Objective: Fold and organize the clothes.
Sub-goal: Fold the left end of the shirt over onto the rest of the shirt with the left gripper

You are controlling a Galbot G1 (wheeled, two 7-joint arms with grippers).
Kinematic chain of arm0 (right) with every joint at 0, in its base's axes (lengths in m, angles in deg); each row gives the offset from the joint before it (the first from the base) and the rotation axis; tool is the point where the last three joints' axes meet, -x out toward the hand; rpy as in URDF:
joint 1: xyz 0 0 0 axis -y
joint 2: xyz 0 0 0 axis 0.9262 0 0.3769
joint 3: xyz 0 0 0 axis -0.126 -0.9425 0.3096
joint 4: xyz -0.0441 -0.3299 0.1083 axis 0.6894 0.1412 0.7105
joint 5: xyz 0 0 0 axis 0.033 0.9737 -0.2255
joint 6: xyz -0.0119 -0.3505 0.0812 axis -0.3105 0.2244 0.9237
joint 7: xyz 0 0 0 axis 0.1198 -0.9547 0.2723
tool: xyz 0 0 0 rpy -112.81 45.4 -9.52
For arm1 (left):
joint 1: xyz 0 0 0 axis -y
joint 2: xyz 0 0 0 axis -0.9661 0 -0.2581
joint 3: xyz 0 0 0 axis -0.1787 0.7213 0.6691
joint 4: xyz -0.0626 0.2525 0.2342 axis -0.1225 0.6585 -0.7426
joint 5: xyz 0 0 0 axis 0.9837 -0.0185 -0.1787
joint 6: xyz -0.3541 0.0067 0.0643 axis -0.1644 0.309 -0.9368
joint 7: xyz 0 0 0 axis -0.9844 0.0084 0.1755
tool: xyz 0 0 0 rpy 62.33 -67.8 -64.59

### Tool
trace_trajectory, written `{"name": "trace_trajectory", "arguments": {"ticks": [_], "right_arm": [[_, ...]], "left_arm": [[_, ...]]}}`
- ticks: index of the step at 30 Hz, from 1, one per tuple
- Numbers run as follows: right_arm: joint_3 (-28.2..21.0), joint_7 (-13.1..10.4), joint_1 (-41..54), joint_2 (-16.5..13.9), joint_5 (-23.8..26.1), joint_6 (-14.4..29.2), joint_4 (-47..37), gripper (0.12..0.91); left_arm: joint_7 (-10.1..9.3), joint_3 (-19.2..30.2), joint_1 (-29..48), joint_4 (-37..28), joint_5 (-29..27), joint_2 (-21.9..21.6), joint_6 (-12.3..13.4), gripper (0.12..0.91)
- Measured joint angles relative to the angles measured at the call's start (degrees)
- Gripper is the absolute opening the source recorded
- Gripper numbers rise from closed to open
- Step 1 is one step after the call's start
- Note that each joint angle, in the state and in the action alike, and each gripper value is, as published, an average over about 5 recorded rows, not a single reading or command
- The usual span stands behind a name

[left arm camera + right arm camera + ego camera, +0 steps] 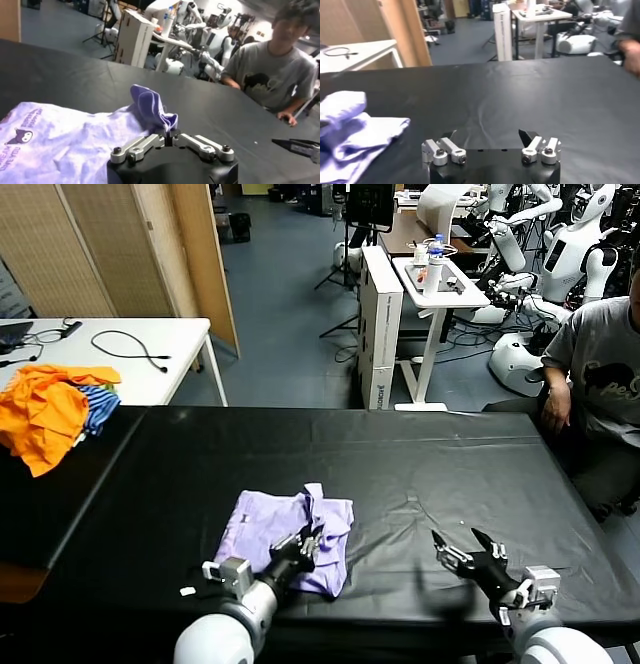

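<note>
The clothes are one pale lavender T-shirt [268, 536], lying partly folded on the black table [420, 464] near its front edge. Its printed graphic faces up in the left wrist view on the flat part of the shirt [55, 145]. My left gripper [308, 541] sits at the shirt's right side. Its jaws stand almost together on a raised fold of the fabric [150, 107], and the left gripper [170, 135] pinches that fold. My right gripper [462, 546] hovers open over bare table right of the shirt. The right gripper [487, 135] has nothing between its fingers; the shirt [350, 132] lies off to one side.
A heap of orange and blue-striped garments [50, 409] lies at the table's far left corner. Behind it stands a white table [150, 369] with a cable. A seated person [600, 374] is at the table's right end. A white cart [440, 289] stands beyond.
</note>
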State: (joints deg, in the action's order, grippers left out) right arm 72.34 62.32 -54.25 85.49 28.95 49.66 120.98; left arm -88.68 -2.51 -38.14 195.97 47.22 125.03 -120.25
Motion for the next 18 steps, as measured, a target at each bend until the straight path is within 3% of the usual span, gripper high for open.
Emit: {"name": "trace_trajectory", "arguments": {"ticks": [3, 6, 12, 18], "right_arm": [[-1.33, 0.31, 0.57, -1.06, -1.12, -0.33, 1.06, 0.907], [-3.15, -0.06, 1.47, -1.88, -1.54, -0.83, 2.38, 0.907], [-9.56, 0.88, 5.46, -2.44, 1.58, -1.72, 2.48, 0.907], [-17.90, 2.32, 11.75, -3.67, 4.33, -1.69, -1.15, 0.907]], "left_arm": [[0.00, -0.80, 0.02, 1.31, 2.45, 0.00, -0.58, 0.754], [0.21, -2.20, 0.28, 2.62, 3.62, -0.24, -0.26, 0.874], [-0.03, -7.01, 1.06, 3.68, 3.70, -2.97, 2.17, 0.906], [-0.80, -11.30, 0.75, 3.82, 2.42, -4.72, 2.58, 0.907]]}}
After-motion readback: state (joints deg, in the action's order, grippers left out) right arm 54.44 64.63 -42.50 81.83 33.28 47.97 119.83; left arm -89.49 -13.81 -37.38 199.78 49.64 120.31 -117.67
